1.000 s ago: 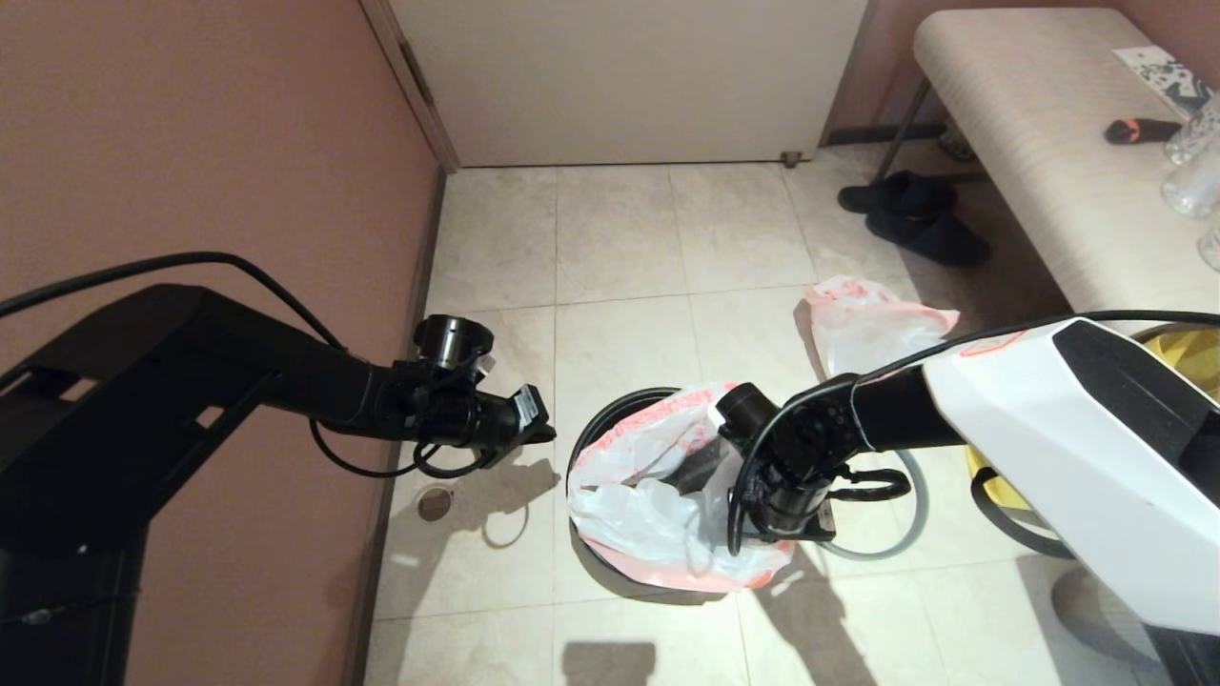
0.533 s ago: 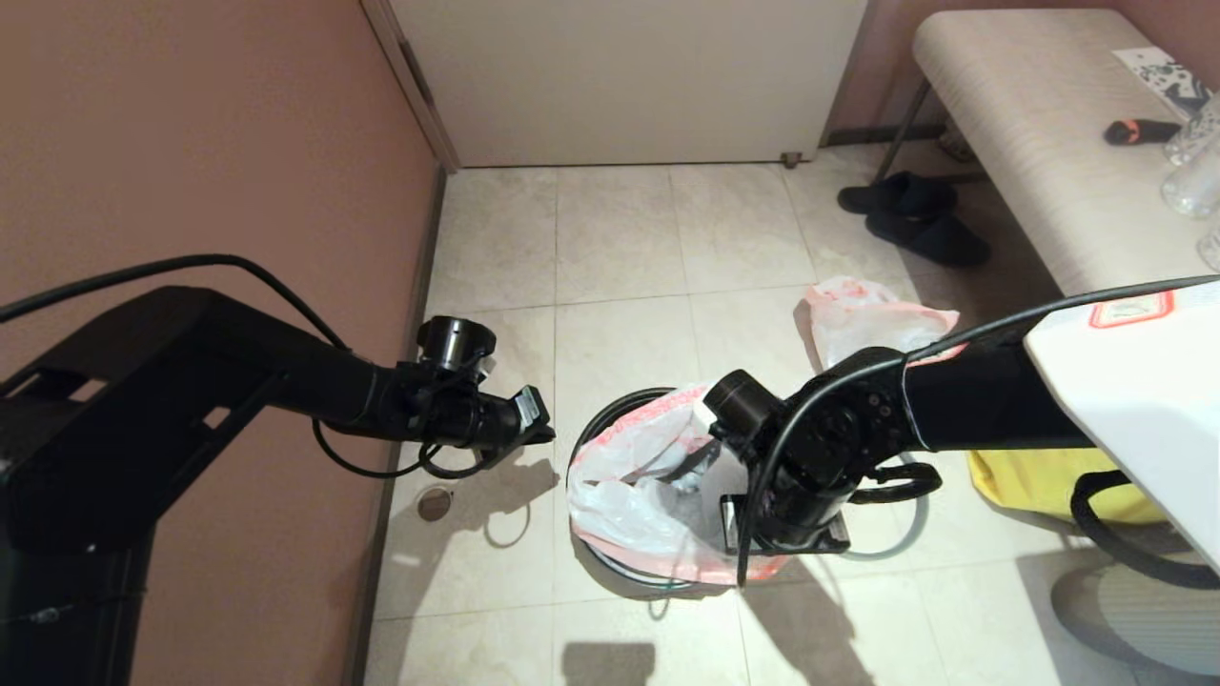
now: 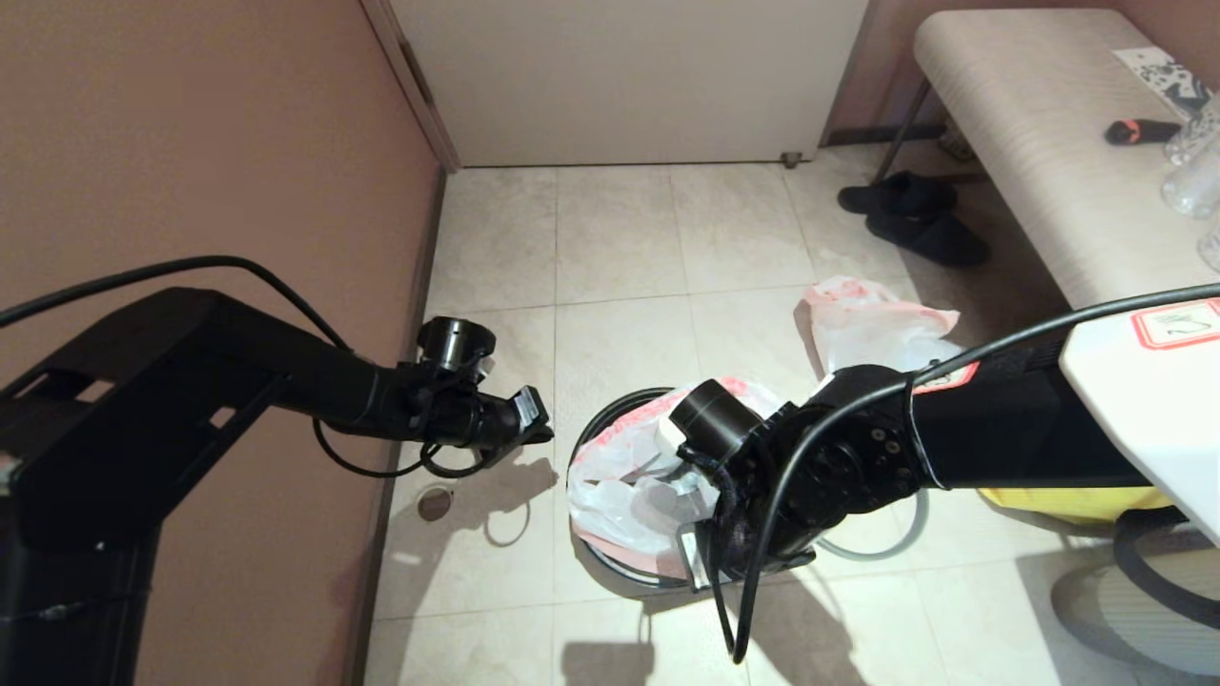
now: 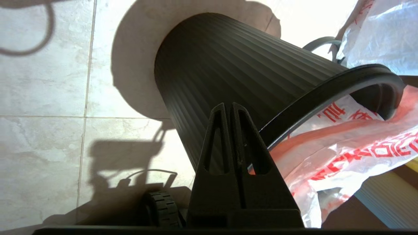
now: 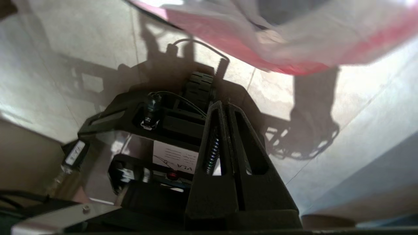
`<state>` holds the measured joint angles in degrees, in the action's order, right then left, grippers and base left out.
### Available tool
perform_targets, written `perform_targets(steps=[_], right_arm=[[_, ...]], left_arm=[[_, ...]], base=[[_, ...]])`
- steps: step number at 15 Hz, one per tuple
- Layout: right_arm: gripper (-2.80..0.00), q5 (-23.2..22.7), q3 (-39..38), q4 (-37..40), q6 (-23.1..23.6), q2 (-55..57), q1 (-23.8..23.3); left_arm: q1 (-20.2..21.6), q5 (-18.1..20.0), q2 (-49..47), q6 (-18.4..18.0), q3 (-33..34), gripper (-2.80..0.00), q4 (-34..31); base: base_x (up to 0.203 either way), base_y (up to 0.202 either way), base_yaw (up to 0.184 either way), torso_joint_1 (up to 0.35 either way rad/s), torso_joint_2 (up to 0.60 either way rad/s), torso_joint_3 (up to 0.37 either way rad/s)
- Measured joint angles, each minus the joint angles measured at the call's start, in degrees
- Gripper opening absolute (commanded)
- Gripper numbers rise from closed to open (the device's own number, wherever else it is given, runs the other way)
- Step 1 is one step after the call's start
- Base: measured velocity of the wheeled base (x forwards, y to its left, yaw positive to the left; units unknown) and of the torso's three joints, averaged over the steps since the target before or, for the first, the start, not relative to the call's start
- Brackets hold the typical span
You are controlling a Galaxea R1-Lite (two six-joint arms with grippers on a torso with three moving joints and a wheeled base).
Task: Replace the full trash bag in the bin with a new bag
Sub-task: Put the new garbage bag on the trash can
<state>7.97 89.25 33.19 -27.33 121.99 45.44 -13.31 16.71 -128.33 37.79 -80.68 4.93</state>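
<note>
The left gripper [image 3: 541, 429] is held beside the wall, just left of the bin [image 3: 596, 424], with its fingers pressed together on nothing; no change is seen there over the last second. The bin stands on the floor tiles in the middle, and the new bag [image 3: 629, 476] is draped into its mouth, the pink-red band hanging over the near rim. Nothing but this limp bag can be made out inside the bin.

The right gripper [image 3: 701, 562] has been swung from the bin's right side round to its near edge, and in its wrist view the fingers are seen closed together, empty, with the bag's band [image 5: 284, 52] above them. The move is judged as a repositioning for tucking the bag over the rim; the lining looks unfinished, since the grey hoop [image 3: 896, 548] lies on the floor at the bin's right, not on it.

Further right, another white bag [image 3: 867, 329] lies on the tiles, and a yellow bag [image 3: 1077, 500] is partly hidden under the right arm.
</note>
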Motion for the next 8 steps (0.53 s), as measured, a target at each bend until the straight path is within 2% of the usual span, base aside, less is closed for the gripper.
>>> perform_targets(steps=[1,4,8], right_arm=[[0.00,-1.1,0.0,-0.9,2.9,0.2,0.4],[0.00,-4.8,0.2,-5.2,11.1,1.8,0.7],[0.00,-5.2,0.1,-13.8,19.6,5.9,-0.5]], left_arm=[[-0.1,-0.6,-0.1,0.0,-0.1,-2.80,0.1],[0.0,-1.3,-0.3,0.0,-0.1,-2.80,0.0],[0.0,-1.3,-0.3,-0.1,-0.1,-2.80,0.0]], base=[[0.000,0.000,0.000,0.000,0.00,0.000],[0.000,0.000,0.000,0.000,0.00,0.000],[0.000,0.000,0.000,0.000,0.00,0.000]])
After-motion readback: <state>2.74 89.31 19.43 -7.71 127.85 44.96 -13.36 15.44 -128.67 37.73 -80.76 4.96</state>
